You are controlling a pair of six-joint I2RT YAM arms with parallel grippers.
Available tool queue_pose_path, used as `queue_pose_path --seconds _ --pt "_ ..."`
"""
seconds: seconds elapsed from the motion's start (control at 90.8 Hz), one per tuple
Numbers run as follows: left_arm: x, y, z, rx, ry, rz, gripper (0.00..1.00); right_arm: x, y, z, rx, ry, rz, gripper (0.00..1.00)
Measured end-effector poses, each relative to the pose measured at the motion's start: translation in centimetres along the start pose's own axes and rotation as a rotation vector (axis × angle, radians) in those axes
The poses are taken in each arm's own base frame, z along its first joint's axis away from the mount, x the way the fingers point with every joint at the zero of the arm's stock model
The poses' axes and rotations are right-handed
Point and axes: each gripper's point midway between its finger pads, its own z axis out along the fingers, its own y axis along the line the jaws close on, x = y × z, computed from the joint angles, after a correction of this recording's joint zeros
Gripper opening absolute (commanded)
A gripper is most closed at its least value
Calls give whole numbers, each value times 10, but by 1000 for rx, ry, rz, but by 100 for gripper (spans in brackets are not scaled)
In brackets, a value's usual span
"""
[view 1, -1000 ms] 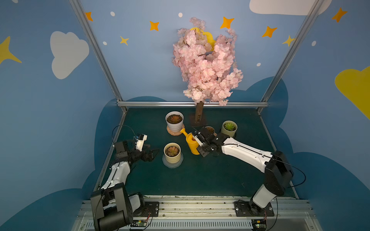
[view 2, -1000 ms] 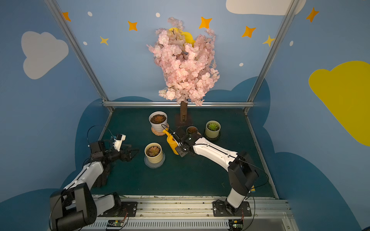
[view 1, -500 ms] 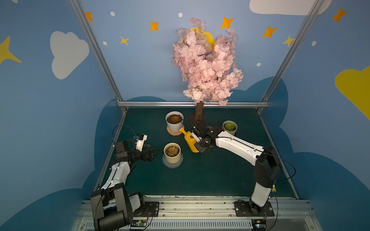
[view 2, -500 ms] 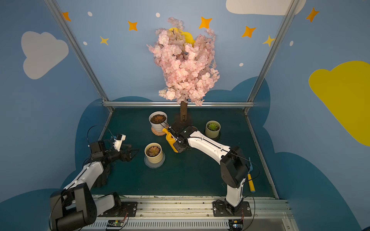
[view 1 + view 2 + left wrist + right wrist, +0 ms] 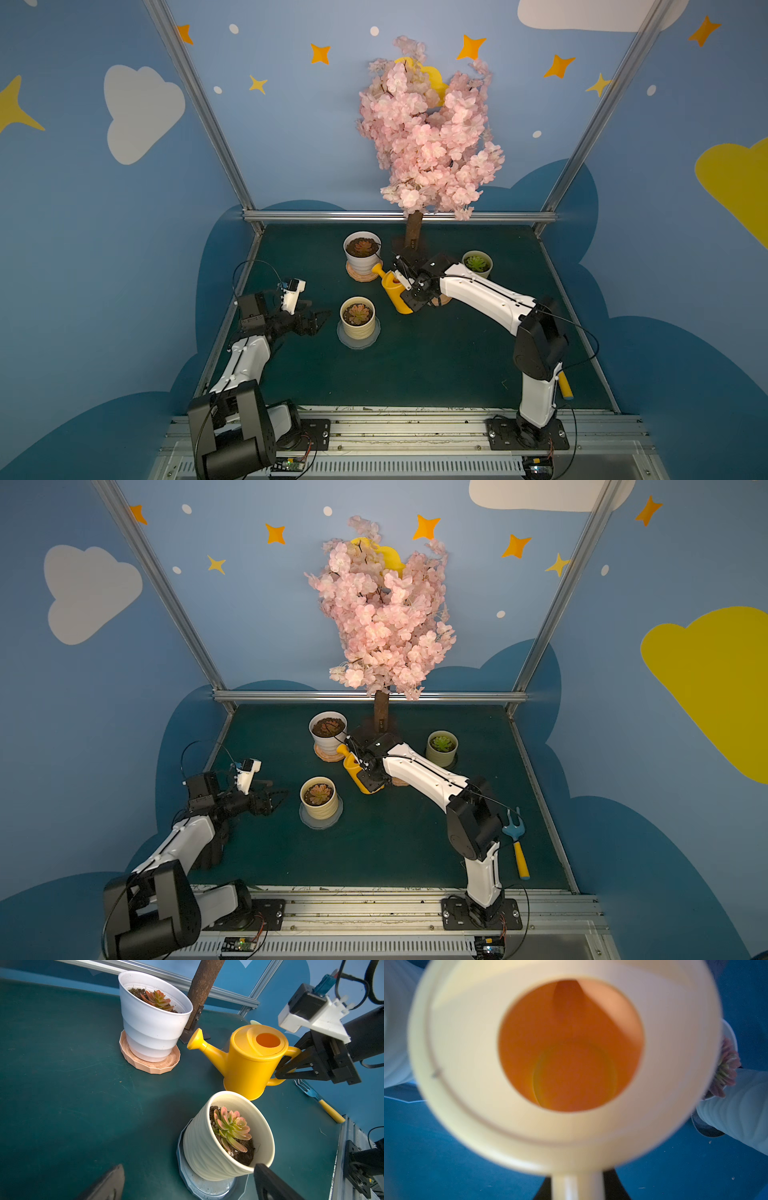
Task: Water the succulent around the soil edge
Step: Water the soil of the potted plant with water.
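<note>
**Right gripper clamping the watering can's handle between two pots**

The left gripper [image 5: 320, 321] is hovering with its jaws standing apart, just beside the cream pot [image 5: 357, 330] and not touching it. In that pot, on a grey saucer [image 5: 199, 1185], a pink-green succulent [image 5: 231, 1128] is sitting in dark soil [image 5: 245, 1155]. Farther back, the white pot [image 5: 362, 262] is standing on a peach saucer [image 5: 149, 1065], holding a reddish succulent [image 5: 156, 999]. The yellow watering can [image 5: 392, 291] is being held between the two pots, its spout [image 5: 199, 1042] pointing at the white pot's side, below the rim. The right gripper [image 5: 287, 1068] is clamping the can's handle [image 5: 293, 1050]. Whether the can's base is touching the mat [image 5: 415, 365], I cannot tell
</note>
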Motion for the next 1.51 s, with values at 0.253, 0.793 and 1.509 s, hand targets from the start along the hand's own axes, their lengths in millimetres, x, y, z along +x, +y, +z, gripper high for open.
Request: queue_pose_path --seconds 0.253,0.793,1.509 --pt "0 0 0 0 0 0 100 -9 -3 -7 1 2 0 0" --pt "0 0 0 0 0 0 100 -10 -7 -9 13 60 -9 0" --pt "0 0 0 0 0 0 100 -19 -11 -13 35 79 -23 0"
